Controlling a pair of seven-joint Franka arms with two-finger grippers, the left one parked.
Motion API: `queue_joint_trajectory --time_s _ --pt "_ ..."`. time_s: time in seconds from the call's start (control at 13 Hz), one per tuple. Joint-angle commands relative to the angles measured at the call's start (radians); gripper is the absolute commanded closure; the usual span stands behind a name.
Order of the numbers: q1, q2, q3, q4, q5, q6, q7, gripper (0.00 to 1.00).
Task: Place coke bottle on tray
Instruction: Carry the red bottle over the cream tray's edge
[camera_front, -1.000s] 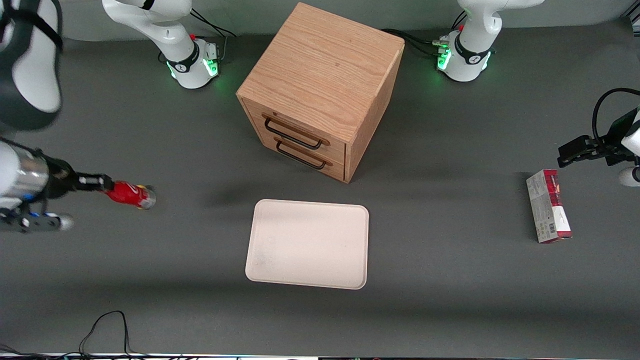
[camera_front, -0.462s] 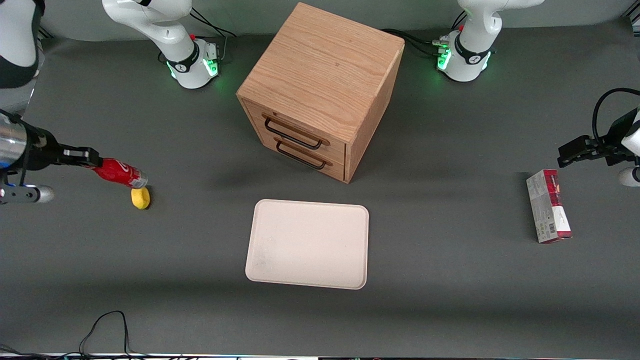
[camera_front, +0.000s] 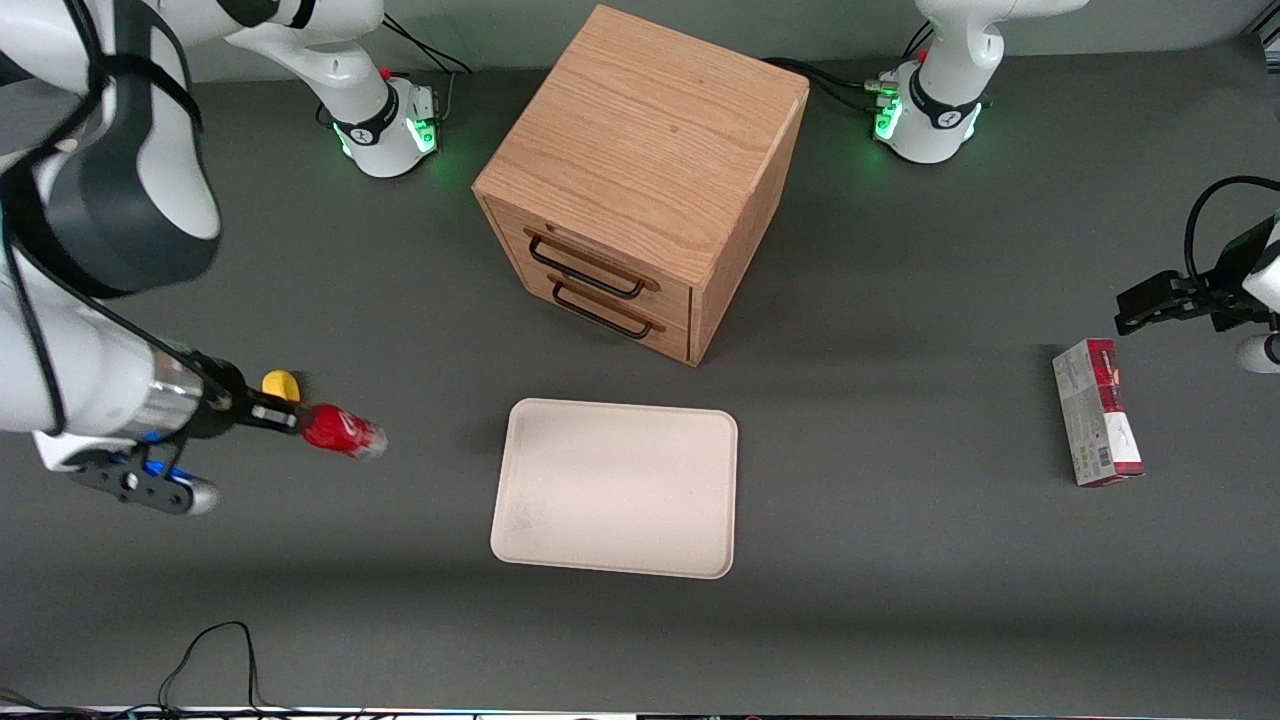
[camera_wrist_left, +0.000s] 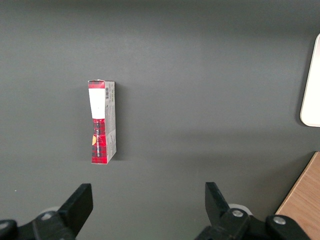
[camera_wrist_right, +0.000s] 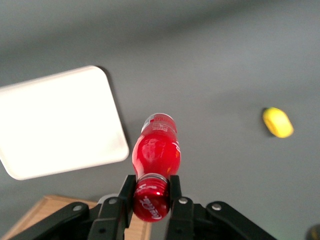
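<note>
Gripping the coke bottle (camera_front: 343, 432) by its red cap, the tool (camera_front: 283, 418) now hangs in the air toward the working arm's end of the surface (camera_front: 900, 560), well nearer the tray (camera_front: 616, 487) than half a second ago, when it held the bottle farther from the front camera and closer to the table's edge. In the right wrist view the two fingers (camera_wrist_right: 176, 192) press on either side of the cap, clamped tight, and the bottle (camera_wrist_right: 155, 150) points away from the tool with its silvery base leading.

Going by size: the wooden cabinet (camera_front: 640, 170) stands untouched, farther from the front camera than the tray. The tray lies bare and has not shifted. The bottle has swung from above the yellow lump (camera_front: 280, 384) to a spot nearer the front camera, so the lump now shows beside the tool's wrist, alone on the surface.

My reading is that the carry is well under way: the bottle is lifted, heading toward the tray, and not yet over its rim. What remains is to cross that last gap, lower, and release.
</note>
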Motion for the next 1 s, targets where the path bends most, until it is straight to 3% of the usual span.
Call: queue_joint_trajectory --time_s 0.0,0.15,0.31,0.92 --pt "0.048 0.094 0.004 0.080 -0.009 0.064 0.089 1.00" --pt "0.075 0.141 0.004 0.081 -0.028 0.133 0.101 1.00" --pt "0.136 0.197 0.006 0.084 -0.109 0.184 0.097 1.00" --pt "0.250 0.306 0.009 0.089 -0.177 0.311 0.074 1.00"
